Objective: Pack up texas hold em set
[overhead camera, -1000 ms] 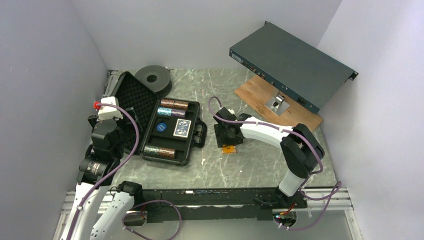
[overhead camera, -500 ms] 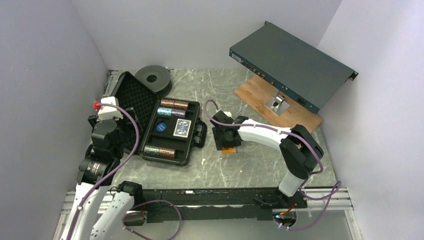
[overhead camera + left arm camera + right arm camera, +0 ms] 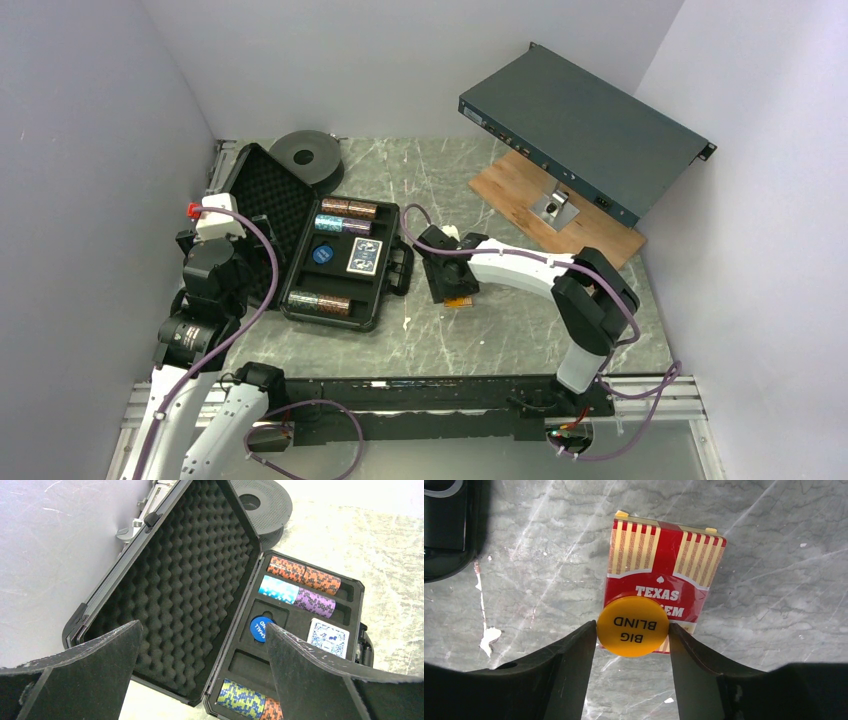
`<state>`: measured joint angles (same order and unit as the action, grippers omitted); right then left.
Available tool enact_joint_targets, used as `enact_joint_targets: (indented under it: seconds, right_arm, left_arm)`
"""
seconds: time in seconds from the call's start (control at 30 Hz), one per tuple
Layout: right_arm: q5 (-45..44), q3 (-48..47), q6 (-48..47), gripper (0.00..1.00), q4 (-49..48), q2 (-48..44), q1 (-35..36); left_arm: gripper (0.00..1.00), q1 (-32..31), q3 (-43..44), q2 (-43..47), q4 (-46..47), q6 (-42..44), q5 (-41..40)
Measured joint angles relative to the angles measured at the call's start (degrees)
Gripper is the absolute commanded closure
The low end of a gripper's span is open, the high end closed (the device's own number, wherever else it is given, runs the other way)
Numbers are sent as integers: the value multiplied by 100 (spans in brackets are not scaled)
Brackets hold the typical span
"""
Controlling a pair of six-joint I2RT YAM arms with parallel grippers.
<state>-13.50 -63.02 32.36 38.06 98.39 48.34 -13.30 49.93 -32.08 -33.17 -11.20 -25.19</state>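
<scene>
The black briefcase (image 3: 275, 205) lies open at the left, its foam lid (image 3: 190, 580) raised. In its tray are an orange chip stack (image 3: 303, 575), a blue-and-purple stack (image 3: 297, 594), a yellow-blue stack (image 3: 245, 701), a blue "SMALL BLIND" button (image 3: 261, 629) and a blue card deck (image 3: 328, 637). My left gripper (image 3: 202, 630) is open and empty above the case's near-left corner. My right gripper (image 3: 632, 627) is shut on a yellow "BIG BLIND" button (image 3: 633, 626), just over a red Texas Hold'em card deck (image 3: 664, 575) that lies on the table right of the case handle (image 3: 402, 268).
A black round spool (image 3: 307, 152) lies behind the case. A large dark-grey metal box (image 3: 580, 130) leans over a wooden board (image 3: 520, 190) at the back right. Walls close in on both sides. A white smear (image 3: 486, 635) marks the marble table.
My right gripper has barely moved. The red deck has stayed where it was. The left arm has not moved.
</scene>
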Motion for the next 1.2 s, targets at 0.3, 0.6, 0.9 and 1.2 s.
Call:
enact_joint_targets:
  seconds: [0.3,0.6,0.9,1.2]
  right_arm:
    - [-83,-111,-44,52,116,39,4]
    - [-68,-326,-103,53,136,28,4]
    - [9,-479,-245,53,136,-111,4]
    - [9,-903,-426,53,136,-114,4]
  left_arm:
    - [1,0,0,0,0,0,42]
    - [1,0,0,0,0,0,46]
    - [1,0,0,0,0,0,46]
    - [1,0,0,11,0,0,46]
